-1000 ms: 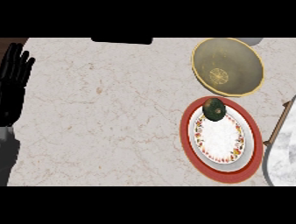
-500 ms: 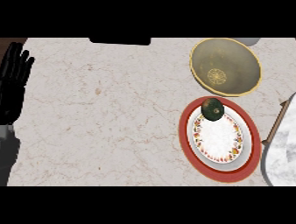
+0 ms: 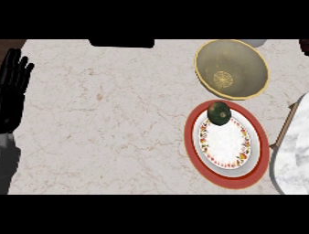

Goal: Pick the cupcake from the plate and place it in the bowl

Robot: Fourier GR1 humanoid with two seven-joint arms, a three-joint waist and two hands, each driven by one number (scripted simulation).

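Nothing has shifted: your left hand (image 3: 3,101) rests released at the desk's (image 3: 117,119) left edge; a dark green fruit sits on the plate's (image 3: 191,145) far rim.

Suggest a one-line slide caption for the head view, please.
Dark green fruit at the far edge of the plate, near the bowl; left hand rests open at the left edge of the counter.

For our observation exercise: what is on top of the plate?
A dark green fruit sits at the plate's far rim, towards the bowl. Nothing else is on it. The patch beneath the fruit is hidden.
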